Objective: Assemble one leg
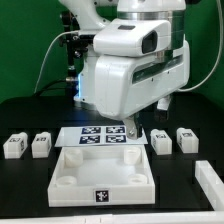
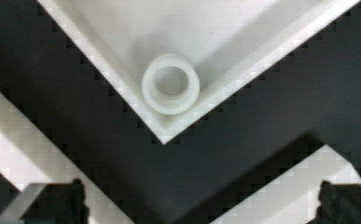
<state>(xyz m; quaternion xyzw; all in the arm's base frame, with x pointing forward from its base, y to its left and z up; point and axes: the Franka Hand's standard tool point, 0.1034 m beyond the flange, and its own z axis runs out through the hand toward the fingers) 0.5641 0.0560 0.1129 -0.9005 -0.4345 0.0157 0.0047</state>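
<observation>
The large white square panel (image 1: 62, 178) lies on the black table at the front. Four small white legs with tag markers stand beside it: two at the exterior view's left (image 1: 14, 146) (image 1: 41, 144) and two at its right (image 1: 161, 141) (image 1: 186, 139). My gripper (image 1: 131, 130) hangs by the panel's near corner on the exterior view's right, holding nothing. In the wrist view a panel corner with its round socket (image 2: 172, 85) lies ahead of the gripper (image 2: 198, 208). Its dark fingertips (image 2: 52, 205) stand wide apart and open. No leg shows in the wrist view.
The marker board (image 1: 95, 135) lies flat just behind the panel, partly hidden by the arm. A white piece (image 1: 208, 182) shows at the exterior view's right edge, cut off. Cables and a green backdrop are behind the arm.
</observation>
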